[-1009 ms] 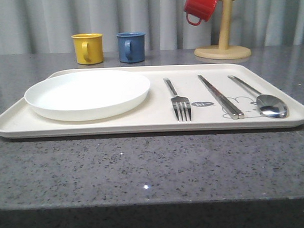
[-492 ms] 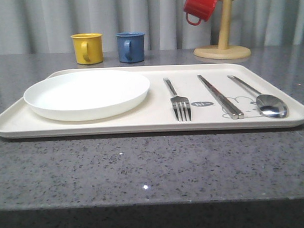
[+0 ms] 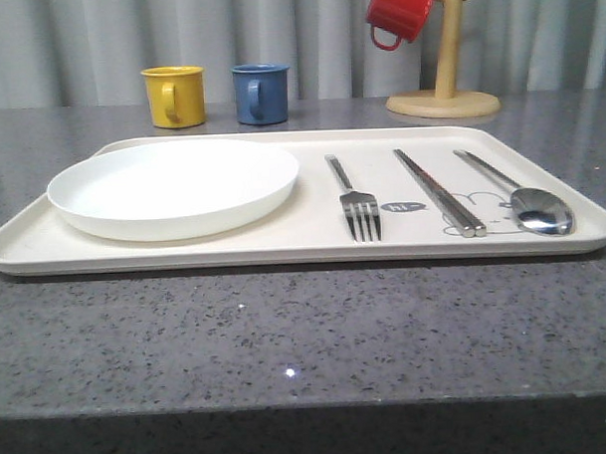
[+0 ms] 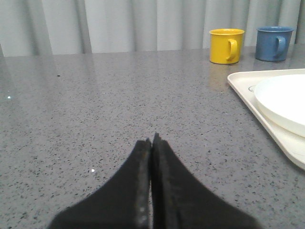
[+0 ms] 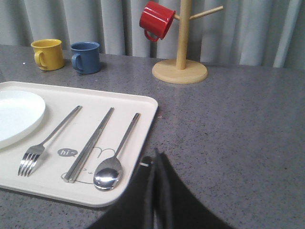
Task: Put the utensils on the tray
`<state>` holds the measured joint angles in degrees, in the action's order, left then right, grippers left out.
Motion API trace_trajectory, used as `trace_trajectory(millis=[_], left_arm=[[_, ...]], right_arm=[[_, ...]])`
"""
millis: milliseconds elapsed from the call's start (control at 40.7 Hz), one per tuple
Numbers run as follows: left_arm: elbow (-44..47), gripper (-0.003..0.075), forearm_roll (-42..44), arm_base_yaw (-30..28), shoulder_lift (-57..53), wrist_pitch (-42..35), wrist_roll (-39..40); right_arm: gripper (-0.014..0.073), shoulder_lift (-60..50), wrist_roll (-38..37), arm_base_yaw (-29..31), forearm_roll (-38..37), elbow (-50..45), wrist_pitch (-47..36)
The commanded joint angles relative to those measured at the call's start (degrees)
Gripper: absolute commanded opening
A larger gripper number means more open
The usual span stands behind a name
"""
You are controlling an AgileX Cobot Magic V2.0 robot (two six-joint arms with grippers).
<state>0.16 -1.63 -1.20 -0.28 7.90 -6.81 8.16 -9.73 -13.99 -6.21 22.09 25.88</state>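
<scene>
Nothing had moved since the earlier front views: plate, cutlery and mugs lay exactly where they had been.

The grey speckled table [image 3: 307, 336] carried everything. On it sat the cream tray [image 3: 314, 249], flat and low-rimmed, with a faint grey drawing and a small "hi~" bubble near its right end. The white plate [image 3: 172, 187] filled the tray's left half. To its right, 3 pieces of cutlery lay side by side on the tray, apart from each other, handles pointing away from the robot: the fork [image 3: 356, 200] nearest the plate, the pair of chopsticks [image 3: 438, 190] in the middle, touching each other along their length, and the spoon [image 3: 526, 201] nearest the tray's right rim, bowl toward the robot.

Behind the tray, a wooden mug stand [image 3: 443, 83] stood at the right on its round base, with a red mug [image 3: 400, 12] hung on a peg. The yellow mug [image 3: 175, 96] and blue mug [image 3: 261, 93] stood near each other behind the plate.

The left gripper [image 4: 152, 143] hovered over bare table to the left of the tray, its 2 black fingers pressed together with nothing between them. The right gripper [image 5: 156, 160] was likewise closed and empty, just beside the tray's right rim near the spoon.
</scene>
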Motion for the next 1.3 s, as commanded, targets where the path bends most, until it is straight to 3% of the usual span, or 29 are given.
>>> trace_trajectory(millis=[0, 172, 443, 590, 1279], left_arm=[[0.07, -0.0018, -0.65, -0.02, -1.26, -4.88, 0.25], [0.07, -0.0018, -0.65, -0.02, -1.26, -4.88, 0.25], [0.07, -0.0018, -0.65, -0.02, -1.26, -4.88, 0.25], [0.07, -0.0018, -0.65, -0.02, -1.26, -4.88, 0.25], [0.07, -0.0018, -0.65, -0.02, -1.26, -4.88, 0.25]], right_arm=[[-0.0067, 0.58, 0.48, 0.13, -1.00, 1.42, -4.74], [-0.0067, -0.44, 0.48, 2.28, -3.36, -1.66, -6.98], [-0.0067, -6.99, 0.48, 11.67, -2.06, -17.23, -17.42], [-0.0067, -9.87, 0.48, 15.23, 0.89, -22.67, -17.87], [-0.0067, -9.81, 0.48, 15.98, 2.20, -22.92, -16.30]])
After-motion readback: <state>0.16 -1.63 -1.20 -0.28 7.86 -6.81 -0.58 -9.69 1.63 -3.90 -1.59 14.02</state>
